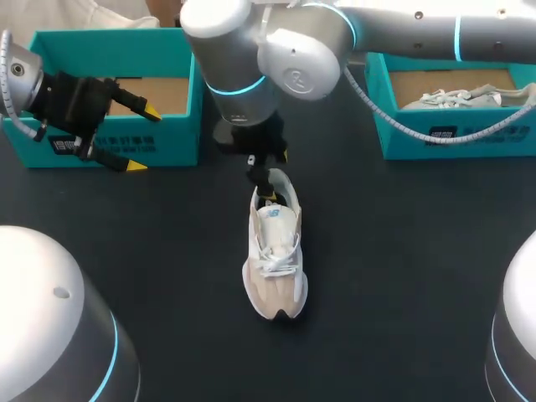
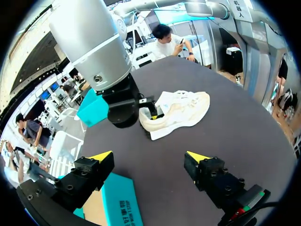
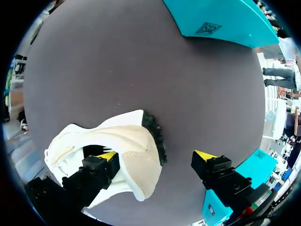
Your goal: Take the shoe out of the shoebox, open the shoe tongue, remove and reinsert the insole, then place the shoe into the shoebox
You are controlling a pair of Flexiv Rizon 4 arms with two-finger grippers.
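Observation:
A white and beige shoe (image 1: 275, 260) lies upright in the middle of the dark table, toe toward the front edge. My right gripper (image 1: 275, 177) comes down over its heel, open. In the right wrist view one finger (image 3: 96, 172) sits inside the shoe's (image 3: 129, 141) opening and the other stands outside behind the heel, so the heel wall lies between them, ungripped. My left gripper (image 1: 142, 139) hangs open and empty in front of the left teal shoebox (image 1: 180, 100). From the left wrist the shoe (image 2: 183, 110) lies well ahead of the open left gripper (image 2: 149, 156).
A second teal shoebox (image 1: 402, 126) at the back right holds another pale shoe (image 1: 465, 96). The right arm (image 1: 276, 59) spans the back of the table from the right. Bare dark tabletop lies on both sides of the shoe and toward the front.

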